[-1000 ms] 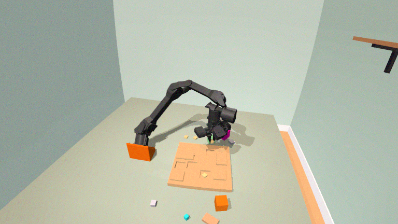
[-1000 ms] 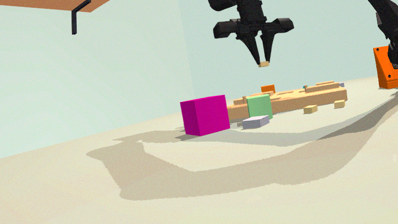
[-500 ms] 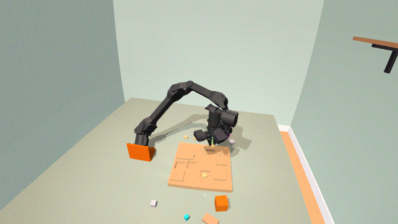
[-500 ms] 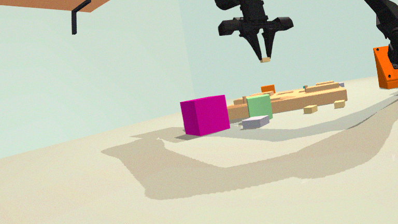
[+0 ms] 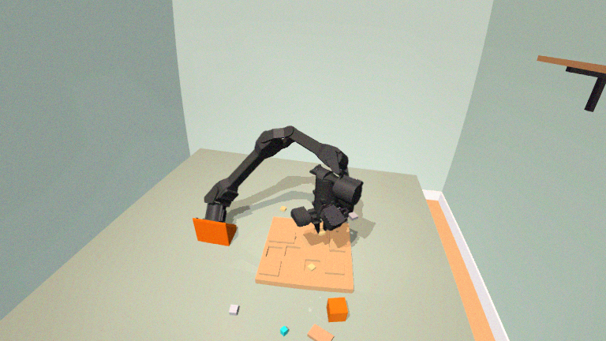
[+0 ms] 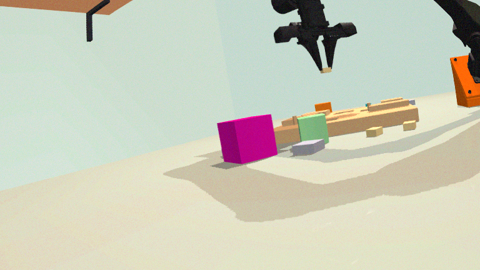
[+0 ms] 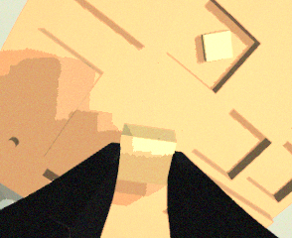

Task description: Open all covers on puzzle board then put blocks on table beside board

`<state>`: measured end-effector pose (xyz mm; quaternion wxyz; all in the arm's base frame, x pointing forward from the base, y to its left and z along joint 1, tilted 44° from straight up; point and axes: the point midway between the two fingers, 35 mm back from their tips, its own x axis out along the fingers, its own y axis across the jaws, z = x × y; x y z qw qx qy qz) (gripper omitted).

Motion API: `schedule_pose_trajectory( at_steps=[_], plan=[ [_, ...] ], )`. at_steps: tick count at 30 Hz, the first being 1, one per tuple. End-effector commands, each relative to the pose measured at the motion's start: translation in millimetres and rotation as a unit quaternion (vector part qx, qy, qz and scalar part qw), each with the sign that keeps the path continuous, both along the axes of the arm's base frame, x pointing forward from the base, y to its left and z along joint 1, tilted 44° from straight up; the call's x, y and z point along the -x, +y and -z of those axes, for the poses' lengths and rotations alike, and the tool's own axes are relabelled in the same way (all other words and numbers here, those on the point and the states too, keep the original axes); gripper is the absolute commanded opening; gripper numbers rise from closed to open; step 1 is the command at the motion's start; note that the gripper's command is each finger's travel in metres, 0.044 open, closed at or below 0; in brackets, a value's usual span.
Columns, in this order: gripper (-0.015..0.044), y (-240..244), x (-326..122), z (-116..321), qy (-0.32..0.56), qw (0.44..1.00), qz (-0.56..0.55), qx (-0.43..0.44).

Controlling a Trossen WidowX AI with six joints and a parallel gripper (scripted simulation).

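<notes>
The tan puzzle board (image 5: 290,277) (image 6: 354,122) (image 7: 160,0) lies flat on the table. My gripper (image 5: 321,230) (image 6: 325,65) (image 7: 145,157) is shut on a small tan block (image 6: 325,70) (image 7: 149,141) and holds it well above the board's far part. A pale yellow block (image 5: 311,267) (image 7: 219,46) sits in an uncovered well near the board's middle. Two small yellow blocks (image 6: 374,131) (image 6: 409,125) lie on the table beside the board; one shows in the top view (image 5: 282,207).
A magenta cube (image 6: 247,139), a green block (image 6: 312,128) and a flat lavender block (image 6: 307,147) (image 5: 353,215) lie by the board's far right corner. An orange cube (image 5: 337,309) (image 6: 323,106), a white cube (image 5: 233,309), a cyan cube (image 5: 284,330) and a tan slab (image 5: 319,332) lie in front. The orange arm base (image 5: 214,231) stands left.
</notes>
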<state>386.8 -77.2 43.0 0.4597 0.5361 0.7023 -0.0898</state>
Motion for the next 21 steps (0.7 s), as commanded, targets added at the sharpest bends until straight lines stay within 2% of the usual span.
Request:
schedule_pose_trajectory(
  at_steps=[1, 21],
  plan=[
    [0.008, -12.6, 2.2, 11.4, 0.003, 1.0, 0.001, 0.002],
    [0.008, -70.5, 20.4, 61.9, 0.004, 1.0, 0.0, 0.005]
  ],
)
